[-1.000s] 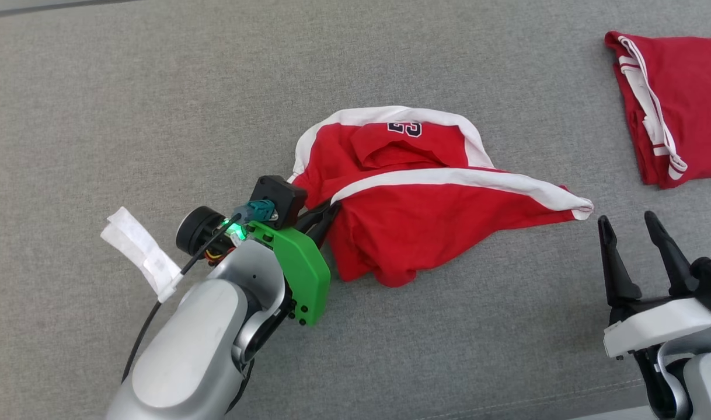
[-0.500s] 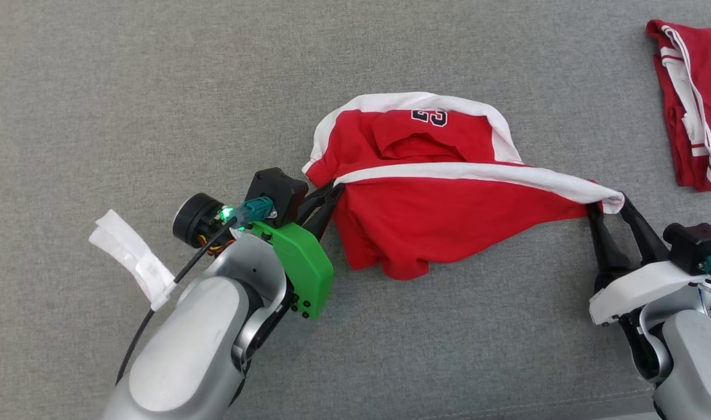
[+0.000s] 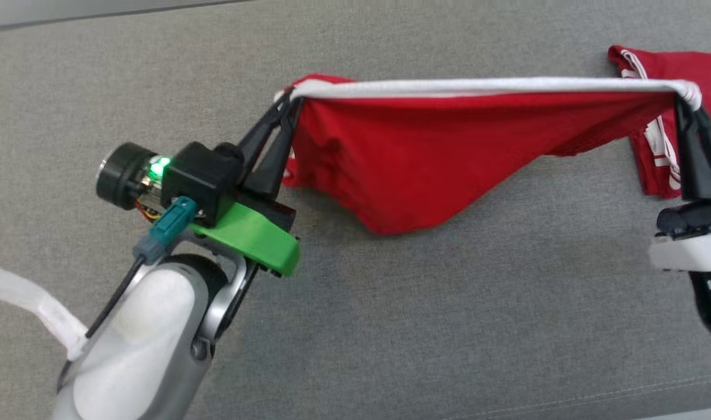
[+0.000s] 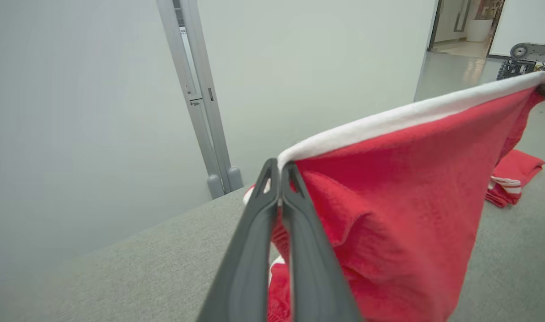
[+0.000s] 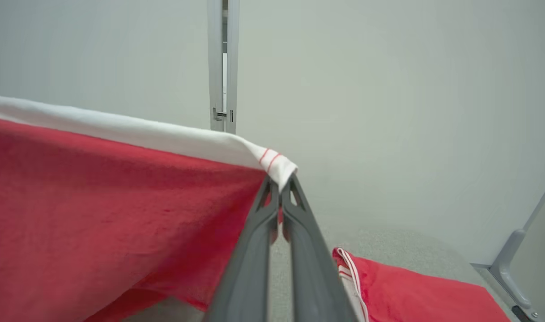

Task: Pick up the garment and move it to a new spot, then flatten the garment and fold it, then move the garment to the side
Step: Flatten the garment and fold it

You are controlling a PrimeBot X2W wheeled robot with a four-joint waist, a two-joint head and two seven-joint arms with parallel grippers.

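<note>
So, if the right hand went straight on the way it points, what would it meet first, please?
The right hand pinches the red garment by its white hem; beyond that, probably the pale wall, though depth is unclear.

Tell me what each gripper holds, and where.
Both hold the red garment: left gripper and right gripper each pinch one end of its white band, stretched between them.

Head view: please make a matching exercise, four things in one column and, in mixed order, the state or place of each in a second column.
Column one:
1. left pincer
2. right pincer
3. held red garment
4. second red garment

Column two:
a. lies on the grey surface, far right
b. shut on the white band's right end
c. hangs stretched between both pincers
d. shut on the white band's left end

Pairs: 1-d, 2-b, 3-c, 4-a.
</note>
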